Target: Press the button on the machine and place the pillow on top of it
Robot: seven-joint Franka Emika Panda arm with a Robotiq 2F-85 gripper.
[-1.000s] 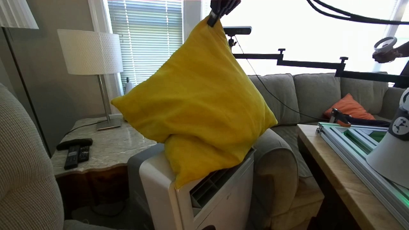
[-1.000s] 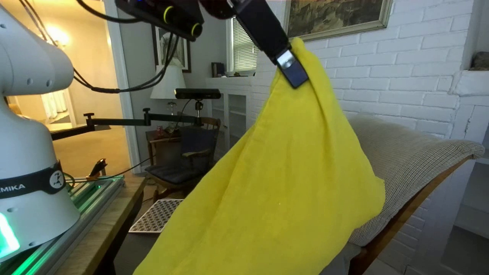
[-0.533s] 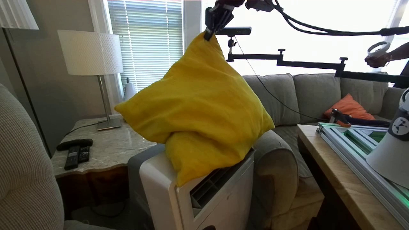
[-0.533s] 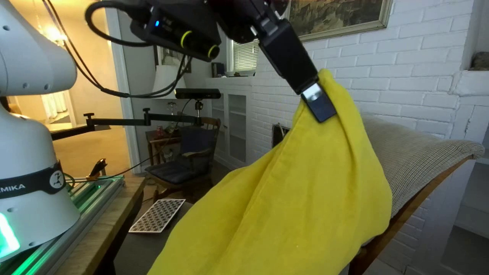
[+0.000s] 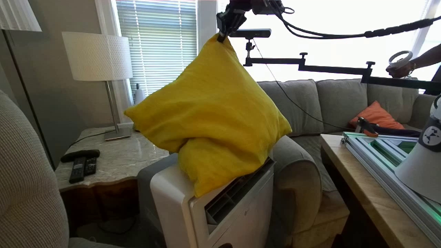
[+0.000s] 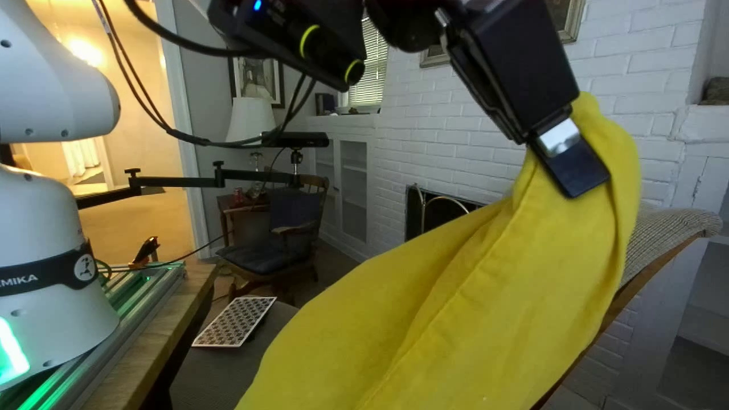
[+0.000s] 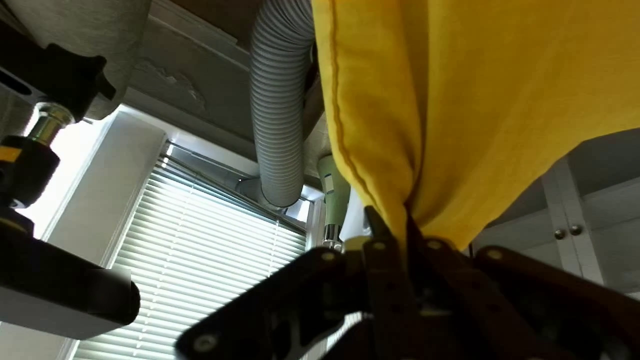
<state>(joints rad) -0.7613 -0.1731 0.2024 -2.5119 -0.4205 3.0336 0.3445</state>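
In an exterior view, the big puffy bright-yellow fabric pillow (image 5: 213, 110) hangs by its top corner from the black two-finger gripper (image 5: 221, 38), bottom folded onto the large white boxy plastic machine (image 5: 173, 193), one corner by the dark slatted vent (image 5: 225, 203). Button not visible. If let go now, it'd prob. settle on top b/c the folded bottom rests there; risk: dragging sideways could flop it over an edge.

In an exterior view, no machine shows, but a dark finger pad (image 6: 575, 166) lies flat on the cloth.

Wrist cam: jaws pinched nearly together w/ the pillow's bunched corner b/w them; plus a grey ribbed hose (image 7: 279, 100), not in either ext. view.
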